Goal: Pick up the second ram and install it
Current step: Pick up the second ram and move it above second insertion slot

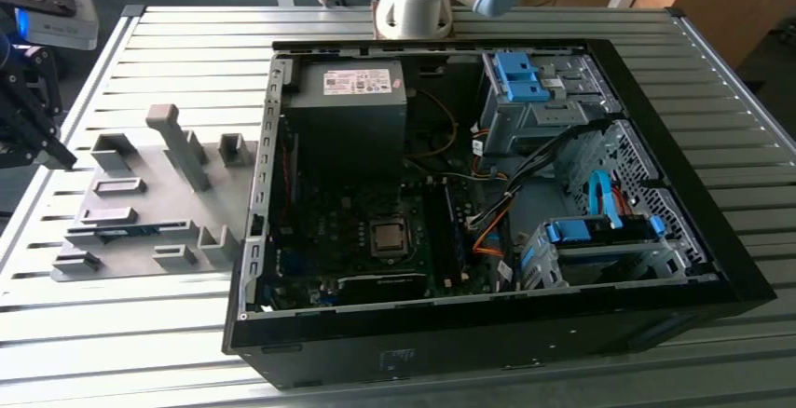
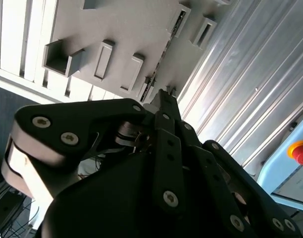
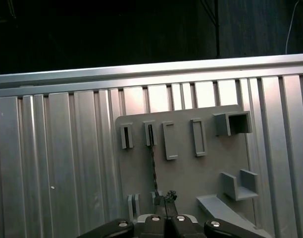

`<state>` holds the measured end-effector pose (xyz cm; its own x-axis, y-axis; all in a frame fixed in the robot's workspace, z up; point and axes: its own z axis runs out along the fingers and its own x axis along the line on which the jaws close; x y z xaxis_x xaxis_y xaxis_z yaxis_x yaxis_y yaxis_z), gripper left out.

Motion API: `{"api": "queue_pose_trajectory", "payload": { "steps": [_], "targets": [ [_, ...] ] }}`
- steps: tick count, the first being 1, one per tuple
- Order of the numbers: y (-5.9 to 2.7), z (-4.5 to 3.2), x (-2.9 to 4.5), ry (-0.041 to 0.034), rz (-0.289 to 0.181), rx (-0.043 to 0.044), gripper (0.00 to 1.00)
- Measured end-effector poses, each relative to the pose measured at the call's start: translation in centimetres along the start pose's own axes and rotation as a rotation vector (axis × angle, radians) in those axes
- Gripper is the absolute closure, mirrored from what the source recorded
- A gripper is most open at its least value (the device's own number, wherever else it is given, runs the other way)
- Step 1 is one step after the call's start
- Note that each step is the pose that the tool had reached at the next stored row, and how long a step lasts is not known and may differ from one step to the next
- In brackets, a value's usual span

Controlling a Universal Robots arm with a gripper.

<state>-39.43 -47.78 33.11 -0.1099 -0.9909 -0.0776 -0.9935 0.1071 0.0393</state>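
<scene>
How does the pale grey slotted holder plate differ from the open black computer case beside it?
The pale grey holder plate is low and flat; the black computer case is a deep open box. The plate carries small slotted blocks; the case is packed with a circuit board and cables. Both rest on the ribbed metal table.

A tabletop (image 1: 162,35) carries two things side by side: a holder plate (image 1: 156,205) on the exterior view's left and an open computer case (image 1: 715,240) just beside it on the right. The arm's base (image 1: 417,7) stands behind the case. Inside the case, a power supply (image 1: 346,110) fills the far left corner, drive cages (image 1: 535,91) line the right side, and the motherboard (image 1: 361,212) lies between them, nearer the front. In the first wrist view, what appears to be the second ram (image 3: 153,163) stands on edge in a slot on the plate, with the pincer (image 3: 164,197) at one end of it.
</scene>
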Motion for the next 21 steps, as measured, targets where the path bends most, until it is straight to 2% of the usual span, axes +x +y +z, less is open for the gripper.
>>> {"api": "queue_pose_trajectory", "payload": {
  "steps": [2, 16, 19, 20, 21],
  "targets": [
    [0.00, 0.00, 0.00, 0.0169, 0.001, 0.0018, 0.89],
    [0.00, 0.00, 0.00, 0.0210, 0.001, 0.0023, 0.89],
    [0.00, 0.00, 0.00, 0.0217, 0.001, 0.0024, 0.84],
    [0.00, 0.00, 0.00, 0.0218, 0.001, 0.0024, 0.77],
    [0.00, 0.01, 0.00, 0.0219, 0.001, 0.0024, 0.77]
  ]
}}
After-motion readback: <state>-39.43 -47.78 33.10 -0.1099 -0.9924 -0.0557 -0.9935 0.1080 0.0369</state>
